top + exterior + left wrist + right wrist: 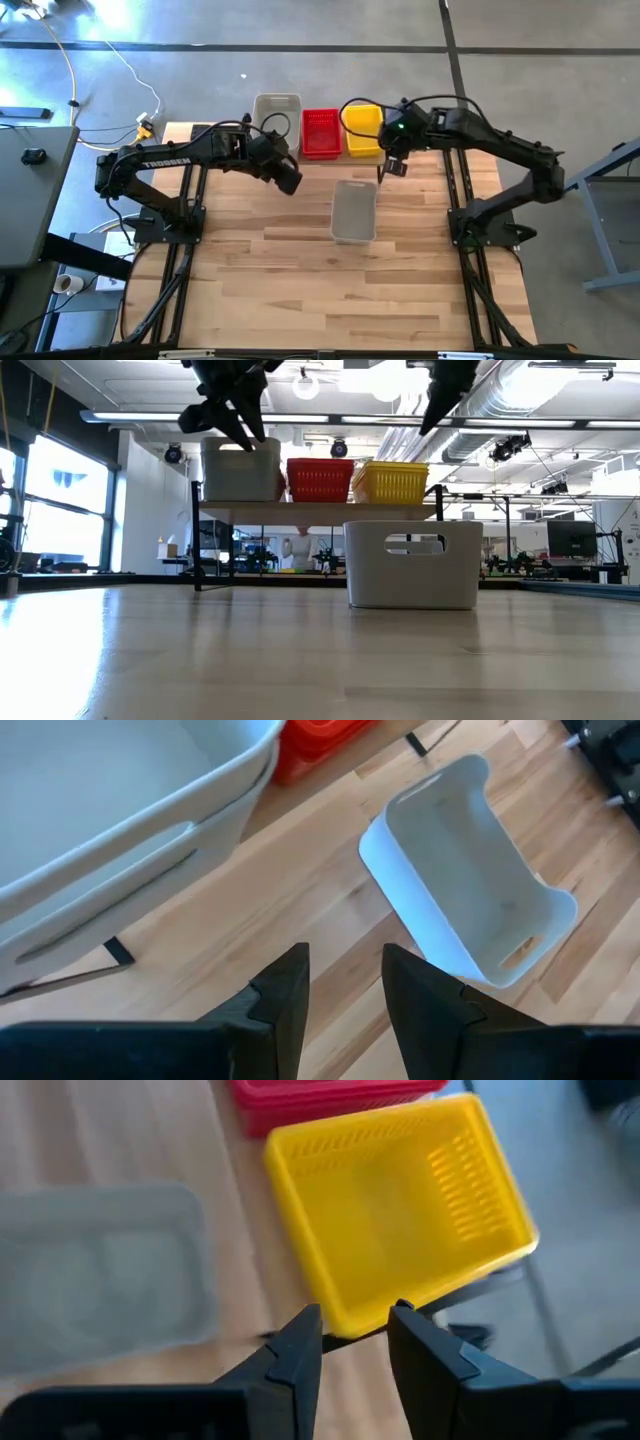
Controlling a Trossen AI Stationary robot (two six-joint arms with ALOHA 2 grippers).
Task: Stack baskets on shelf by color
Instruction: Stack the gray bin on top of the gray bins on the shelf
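Note:
The shelf [320,506] carries a stack of pale grey baskets [277,112], red mesh baskets [320,132] and yellow baskets [363,130], side by side. One more grey basket [353,210] stands upright on the tabletop in front of the shelf, its bottom on the wood. My left gripper [290,180] hovers open in front of the grey stack, to the left of the lone basket [470,890]. My right gripper [390,165] hovers open just in front of the yellow baskets [400,1200], above the lone basket's far right corner. Neither touches anything.
The wooden tabletop [300,290] stretches bare toward its near edge. Both arms reach in from the sides over the table's far half. The shelf's thin black legs [194,535] stand at the far edge. Cables and grey floor lie beyond the table.

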